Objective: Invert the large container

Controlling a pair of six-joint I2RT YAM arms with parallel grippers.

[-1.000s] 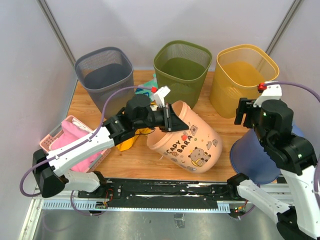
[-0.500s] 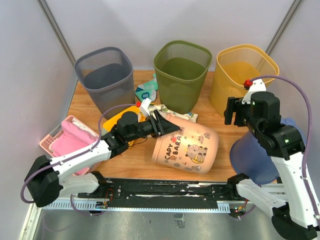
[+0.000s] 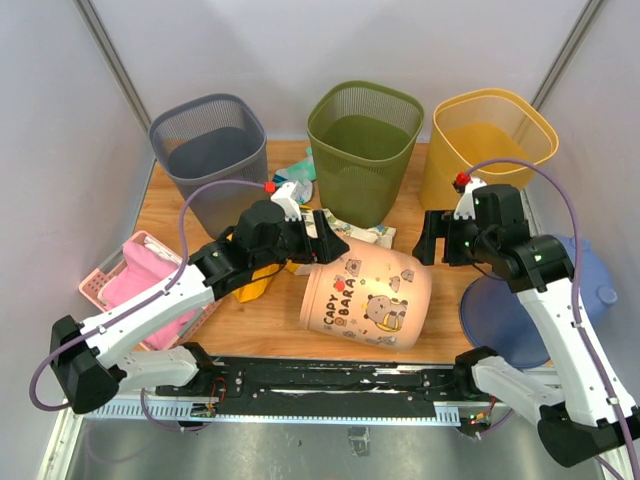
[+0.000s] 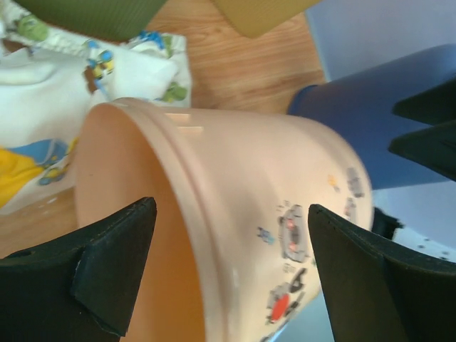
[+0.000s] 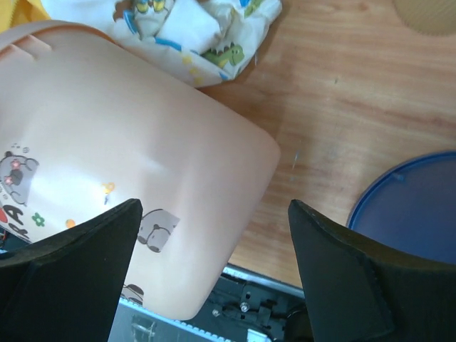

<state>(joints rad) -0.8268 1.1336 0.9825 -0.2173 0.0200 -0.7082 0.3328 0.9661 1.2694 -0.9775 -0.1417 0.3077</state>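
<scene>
So the big container is only halfway there. It's lying on its side in the lower middle of the overhead frame, mouth pointing toward the left edge and base toward the right. I'd call this the regrasp step, since it's tipped over but not yet standing on its rim.

Neither pincer has hold of anything. The left gripper is spread wide just above the mouth end. In its wrist view one finger sits over the hollow inside and the other over the outer wall, with the rim between them and clear gaps on both sides. The right gripper is also spread wide and empty, hanging over the base end with the rounded bottom corner between its fingers.

My guess for the next move: one arm needs to clamp the rim or push up on the base so the tub rolls the rest of the way onto its mouth.

As for looks, it's smooth peach plastic with a slight taper and cartoon capybaras plus lettering on the side — probably light and a bit slippery. There's a printed cloth right beside it.
</scene>
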